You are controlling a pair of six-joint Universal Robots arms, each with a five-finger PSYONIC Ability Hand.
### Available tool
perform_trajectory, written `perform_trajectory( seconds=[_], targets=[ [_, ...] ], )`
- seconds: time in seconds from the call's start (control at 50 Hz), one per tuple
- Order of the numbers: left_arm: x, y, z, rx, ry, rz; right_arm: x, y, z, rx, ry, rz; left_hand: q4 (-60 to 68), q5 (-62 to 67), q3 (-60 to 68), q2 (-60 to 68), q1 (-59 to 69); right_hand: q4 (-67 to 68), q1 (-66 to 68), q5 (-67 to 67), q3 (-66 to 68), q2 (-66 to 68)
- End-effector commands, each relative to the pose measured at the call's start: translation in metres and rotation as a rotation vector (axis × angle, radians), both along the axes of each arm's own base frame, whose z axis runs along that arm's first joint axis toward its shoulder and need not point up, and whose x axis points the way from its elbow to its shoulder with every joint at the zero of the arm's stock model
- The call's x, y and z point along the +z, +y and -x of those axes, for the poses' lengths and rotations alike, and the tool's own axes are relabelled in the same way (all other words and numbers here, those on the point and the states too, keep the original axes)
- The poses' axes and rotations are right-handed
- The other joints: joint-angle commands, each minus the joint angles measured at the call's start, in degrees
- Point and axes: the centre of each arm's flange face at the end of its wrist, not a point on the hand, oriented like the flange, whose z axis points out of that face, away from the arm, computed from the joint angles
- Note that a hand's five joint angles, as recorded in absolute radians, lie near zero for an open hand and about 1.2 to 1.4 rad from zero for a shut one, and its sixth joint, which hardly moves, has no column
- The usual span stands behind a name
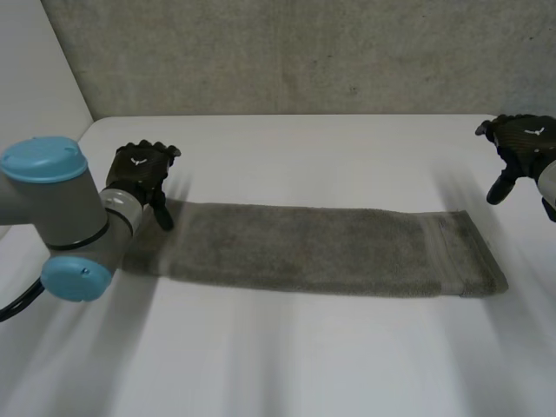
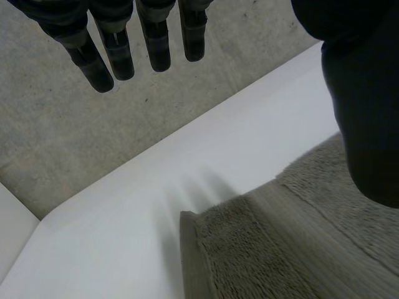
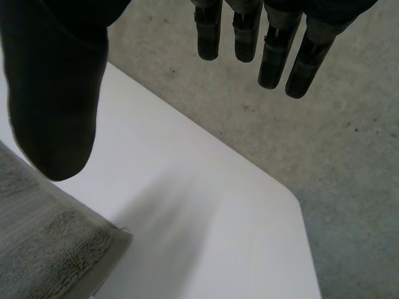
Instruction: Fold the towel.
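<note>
Your left hand (image 1: pixel 139 171) is hovering released at the towel's left end. Its fingers (image 2: pixel 118 56) are pointing straight out past the far corner and its thumb (image 2: pixel 368 124) is spreading over the pile. It's holding nothing, and I can't tell whether the thumb tip is brushing the cloth. Your right hand (image 1: pixel 521 143) is hanging just as slack, fingers (image 3: pixel 274 56) straight, off the far corner of the right end and apart from the cloth.

The grey towel (image 1: pixel 321 248) is lying flat as one long strip across the white table (image 1: pixel 304 365), running from hand to hand. The left wrist view is showing a thick, doubled-looking edge at the corner, so I'm judging the lengthwise fold is in and the end-to-end fold is coming up.

You're sitting at the approach, nothing gripped yet. The next move is calling for a hand coming down onto its end, pinching cloth rather than tabletop, then carrying that end over to the other.

Around the towel I'm seeing bare tabletop and the rough concrete wall (image 1: pixel 304 52) beyond the far edge. Nothing is blocking you, though the right hand is facing the wider gap.
</note>
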Motion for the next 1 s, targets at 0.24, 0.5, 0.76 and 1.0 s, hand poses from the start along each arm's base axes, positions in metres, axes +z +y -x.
perform_trajectory(
  seconds=[0.24, 0.5, 0.76, 1.0],
  targets=[
    [0.006, 0.061, -0.011, -0.103, 0.043, 0.085, -0.067, 0.079, 0.016, 0.1, 0.135, -0.254, -3.78, -11.43, -2.76, -3.29, -3.91, 15.25, 16.6, 18.73, 15.58, 15.42],
    [0.008, 0.064, -0.009, -0.11, 0.049, 0.104, -0.097, 0.074, 0.023, 0.084, 0.156, -0.261, -3.78, -11.43, -2.76, -3.29, -3.91, 21.66, 23.0, 25.14, 21.98, 21.83],
    [0.007, 0.066, -0.009, -0.114, 0.048, 0.1, -0.096, 0.067, 0.028, 0.062, 0.159, -0.256, -3.95, -11.6, -2.93, -3.46, -4.08, 65.33, 66.68, 68.81, 65.66, 65.5],
    [0.013, 0.066, -0.01, -0.108, 0.052, 0.118, -0.068, 0.042, 0.093, -0.098, 0.295, -0.225, -4.29, -11.93, -3.26, -3.8, -4.41, 65.33, 66.68, 68.81, 65.66, 65.5]
  ],
)
